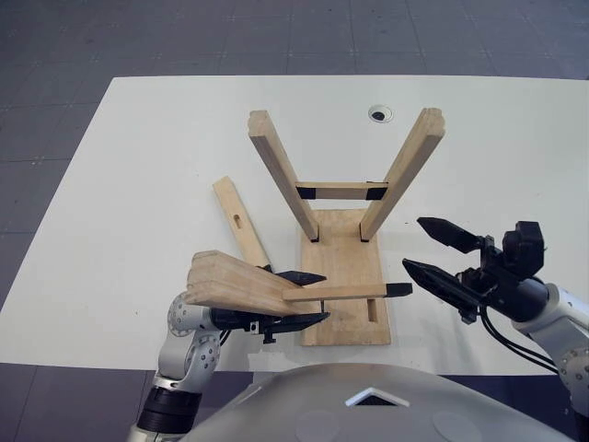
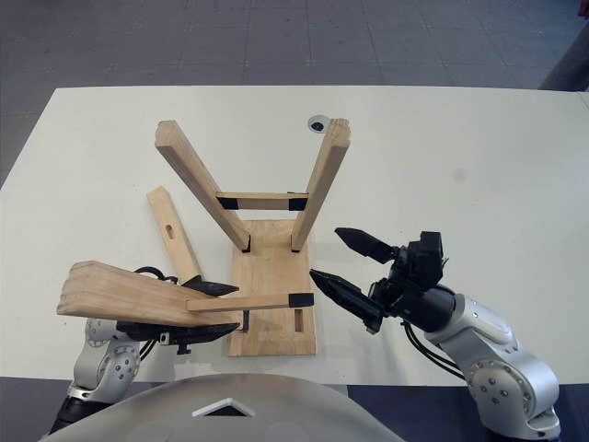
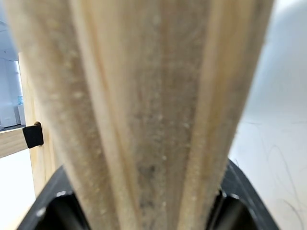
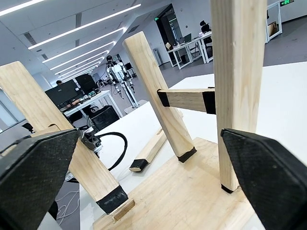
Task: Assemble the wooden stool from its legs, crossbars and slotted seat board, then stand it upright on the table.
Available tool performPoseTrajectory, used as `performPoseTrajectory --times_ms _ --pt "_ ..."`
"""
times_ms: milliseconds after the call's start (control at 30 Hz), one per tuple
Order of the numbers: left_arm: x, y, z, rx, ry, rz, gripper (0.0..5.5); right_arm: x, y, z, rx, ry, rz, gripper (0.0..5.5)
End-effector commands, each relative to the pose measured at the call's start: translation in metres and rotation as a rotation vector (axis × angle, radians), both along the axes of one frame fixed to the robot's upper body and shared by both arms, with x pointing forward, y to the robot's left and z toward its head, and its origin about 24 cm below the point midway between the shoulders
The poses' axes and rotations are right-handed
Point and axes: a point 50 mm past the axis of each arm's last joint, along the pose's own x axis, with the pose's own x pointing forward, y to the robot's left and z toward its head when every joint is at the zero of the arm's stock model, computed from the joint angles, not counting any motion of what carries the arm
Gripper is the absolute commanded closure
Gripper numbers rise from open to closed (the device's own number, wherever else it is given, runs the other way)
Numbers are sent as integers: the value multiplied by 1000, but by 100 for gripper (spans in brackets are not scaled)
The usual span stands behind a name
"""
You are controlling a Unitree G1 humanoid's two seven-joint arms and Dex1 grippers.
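Roughly halfway, I'd say. One leg pair (image 1: 281, 170) stands in the far slots of the seat board (image 1: 345, 267), which lies flat near the bench's (image 1: 138, 166) front edge. The left hand (image 1: 324, 296) is clamped on a tilted leg (image 1: 235, 284), its crossbar (image 1: 345, 292) over the board. Next it needs tipping upright into the near slot (fiddly alignment, probably). The right hand (image 1: 413, 243) gapes wide and holds nothing, just beside the crossbar's tip.
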Motion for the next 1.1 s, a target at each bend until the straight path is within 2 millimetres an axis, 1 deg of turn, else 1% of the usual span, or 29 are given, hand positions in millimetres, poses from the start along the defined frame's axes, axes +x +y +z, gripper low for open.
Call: performPoseTrajectory --times_ms 33,600,967,1100 --pt "2 -1 -1 19 -19 -6 345 2 0 3 -32 -11 1 0" --pt "0 9 -12 81 18 -1 345 0 3 7 -19 -15 -12 0" --pt "-6 4 -23 57 57 23 345 1 3 8 -18 -19 -13 0" --pt "-13 -1 -31 87 89 -46 345 1 2 8 -18 -20 -17 0"
